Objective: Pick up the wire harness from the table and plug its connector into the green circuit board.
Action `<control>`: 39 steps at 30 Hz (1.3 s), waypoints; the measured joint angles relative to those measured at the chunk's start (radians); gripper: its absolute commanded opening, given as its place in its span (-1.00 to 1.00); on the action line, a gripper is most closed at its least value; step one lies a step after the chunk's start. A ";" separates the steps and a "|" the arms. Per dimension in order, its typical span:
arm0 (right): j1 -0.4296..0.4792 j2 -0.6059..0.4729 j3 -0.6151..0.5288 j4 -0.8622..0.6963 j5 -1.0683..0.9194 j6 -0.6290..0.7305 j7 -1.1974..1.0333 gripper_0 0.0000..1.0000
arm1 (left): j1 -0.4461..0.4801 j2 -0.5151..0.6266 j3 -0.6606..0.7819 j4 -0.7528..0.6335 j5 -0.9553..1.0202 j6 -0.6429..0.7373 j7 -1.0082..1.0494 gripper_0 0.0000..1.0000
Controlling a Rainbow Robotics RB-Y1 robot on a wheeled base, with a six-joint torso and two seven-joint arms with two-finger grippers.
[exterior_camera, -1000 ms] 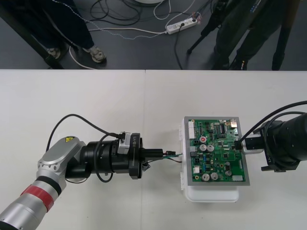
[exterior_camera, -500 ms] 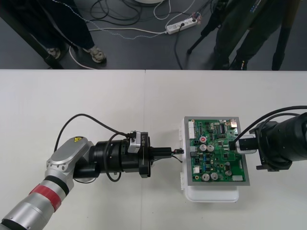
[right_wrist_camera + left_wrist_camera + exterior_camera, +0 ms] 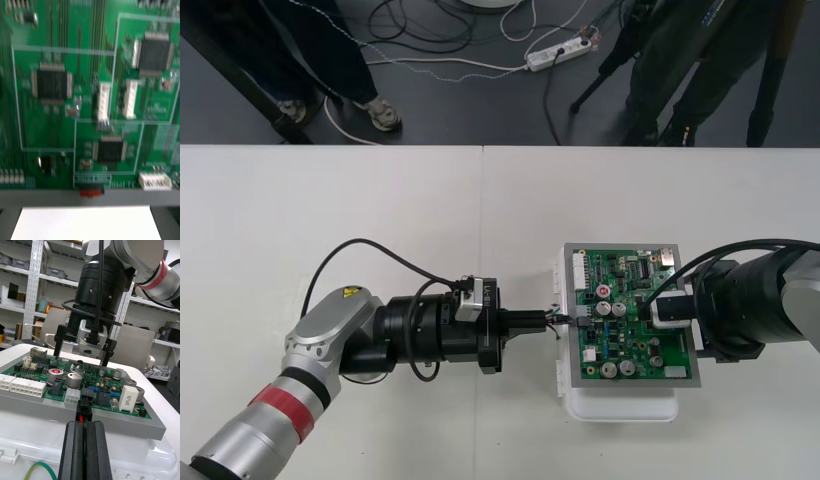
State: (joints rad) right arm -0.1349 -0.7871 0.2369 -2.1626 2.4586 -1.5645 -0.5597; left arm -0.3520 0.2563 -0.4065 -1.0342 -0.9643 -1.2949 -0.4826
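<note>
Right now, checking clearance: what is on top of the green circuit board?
The right gripper, open, stands over the green circuit board at its right half, hiding parts beneath. The left gripper, shut on the harness, holds the plug at the board's left edge.

Table (image 3: 380,220): plain, light and matte, with a thin seam running from the far edge to the near edge at about mid-width.
Far edge: straight, bordering a strip of dark floor (image 3: 460,110).
Directly on the table: a white base (image 3: 620,405), lying flat on the right half, near the seam but apart from it.
Base: square to the table's edges, with small tabs on its left side and its near lip bare.
Atop the base: the green circuit board (image 3: 630,310) in a grey frame.
</note>
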 measured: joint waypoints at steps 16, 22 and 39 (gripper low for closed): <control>0.000 0.029 0.001 0.025 -0.001 0.000 -0.008 1.00 | -0.008 -0.001 -0.013 0.000 0.000 0.001 0.000 -1.00; 0.000 0.034 0.001 0.026 -0.002 0.000 -0.022 1.00 | -0.010 -0.002 -0.013 0.000 0.000 0.005 0.000 -1.00; 0.004 0.047 0.001 0.035 -0.001 -0.003 -0.042 1.00 | -0.011 -0.002 -0.025 0.002 0.000 0.016 0.000 -1.00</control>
State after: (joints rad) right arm -0.1311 -0.7401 0.2377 -2.1278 2.4577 -1.5674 -0.6013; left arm -0.3632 0.2546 -0.4315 -1.0326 -0.9643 -1.2793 -0.4826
